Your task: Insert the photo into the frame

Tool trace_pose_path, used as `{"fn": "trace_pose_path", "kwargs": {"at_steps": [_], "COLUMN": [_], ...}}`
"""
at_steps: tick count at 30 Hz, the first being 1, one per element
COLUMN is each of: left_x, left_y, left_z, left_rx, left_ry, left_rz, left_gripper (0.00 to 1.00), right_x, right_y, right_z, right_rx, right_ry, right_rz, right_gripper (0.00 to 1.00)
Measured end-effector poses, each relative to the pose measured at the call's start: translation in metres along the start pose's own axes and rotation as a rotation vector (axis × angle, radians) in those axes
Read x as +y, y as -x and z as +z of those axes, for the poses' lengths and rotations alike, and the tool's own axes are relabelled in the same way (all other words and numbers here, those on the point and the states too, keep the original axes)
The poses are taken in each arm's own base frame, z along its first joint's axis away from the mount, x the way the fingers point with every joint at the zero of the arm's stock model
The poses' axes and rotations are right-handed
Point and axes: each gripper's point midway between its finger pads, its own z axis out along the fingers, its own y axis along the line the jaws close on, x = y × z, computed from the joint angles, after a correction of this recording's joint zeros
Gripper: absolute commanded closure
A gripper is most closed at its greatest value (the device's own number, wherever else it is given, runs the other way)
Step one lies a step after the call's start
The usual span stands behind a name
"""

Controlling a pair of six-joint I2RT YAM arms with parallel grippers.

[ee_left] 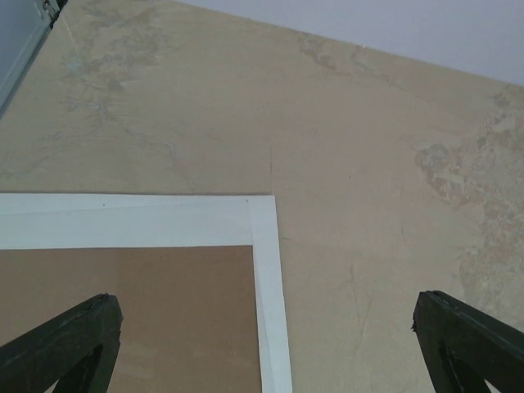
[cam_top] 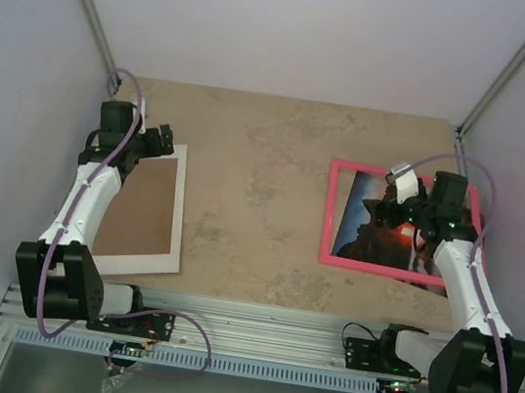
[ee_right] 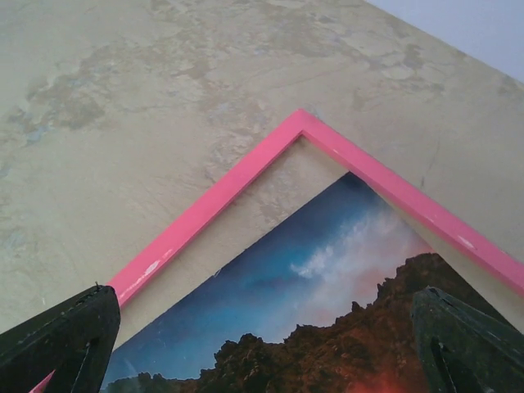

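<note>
The pink frame (cam_top: 328,216) lies flat on the right of the table. Inside its border lies the photo (cam_top: 364,230), slightly askew, with bare table showing between it and the frame's left and top bars. My right gripper (cam_top: 395,204) hovers over the photo's top part, open and empty. In the right wrist view the frame's corner (ee_right: 221,192) and the photo's blue sky and dark rocks (ee_right: 327,270) sit between the spread fingers (ee_right: 65,336) of the right gripper (ee_right: 262,293). My left gripper (cam_top: 160,137) is open over the far left of the table, holding nothing.
A brown board with a white border (cam_top: 142,208) lies under the left arm; its corner (ee_left: 262,246) shows below the open left gripper (ee_left: 264,301). Grey walls close in the left, right and back. A metal rail (cam_top: 251,338) with both arm bases runs along the near edge.
</note>
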Motion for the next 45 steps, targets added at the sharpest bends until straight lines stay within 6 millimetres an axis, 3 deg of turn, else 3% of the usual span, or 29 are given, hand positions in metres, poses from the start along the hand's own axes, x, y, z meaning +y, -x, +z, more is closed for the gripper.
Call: {"fn": "trace_pose_path", "kwargs": {"at_steps": [4, 9, 14, 18, 25, 33, 39, 45], "left_x": [-0.002, -0.010, -0.024, -0.039, -0.074, -0.092, -0.105, -0.105], "left_y": [-0.004, -0.007, 0.000, -0.005, -0.021, -0.027, -0.031, -0.031], "left_z": [0.000, -0.001, -0.004, -0.008, -0.016, -0.015, -0.017, -0.017], "left_rx": [0.017, 0.053, 0.070, 0.090, 0.146, 0.182, 0.192, 0.192], "left_ry": [-0.008, -0.051, -0.117, -0.201, -0.352, -0.436, -0.464, -0.461], "left_rz": [0.022, 0.073, 0.150, 0.210, 0.315, 0.361, 0.381, 0.381], "left_gripper": [0.01, 0.01, 0.00, 0.01, 0.01, 0.01, 0.01, 0.01], "right_x": [0.009, 0.036, 0.052, 0.061, 0.077, 0.093, 0.114, 0.115], "right_y": [-0.003, -0.007, 0.000, -0.005, -0.056, -0.102, -0.149, -0.164], "right_z": [0.006, 0.013, 0.005, 0.001, 0.013, 0.020, 0.014, 0.017], "right_rx": [0.026, 0.080, 0.082, 0.109, 0.275, 0.389, 0.475, 0.496], "right_ry": [0.044, 0.172, 0.265, 0.329, 0.478, 0.591, 0.681, 0.675], "right_rz": [-0.096, -0.216, -0.343, -0.461, -0.627, -0.762, -0.814, -0.827], "right_gripper": [0.02, 0.02, 0.02, 0.02, 0.08, 0.19, 0.24, 0.32]}}
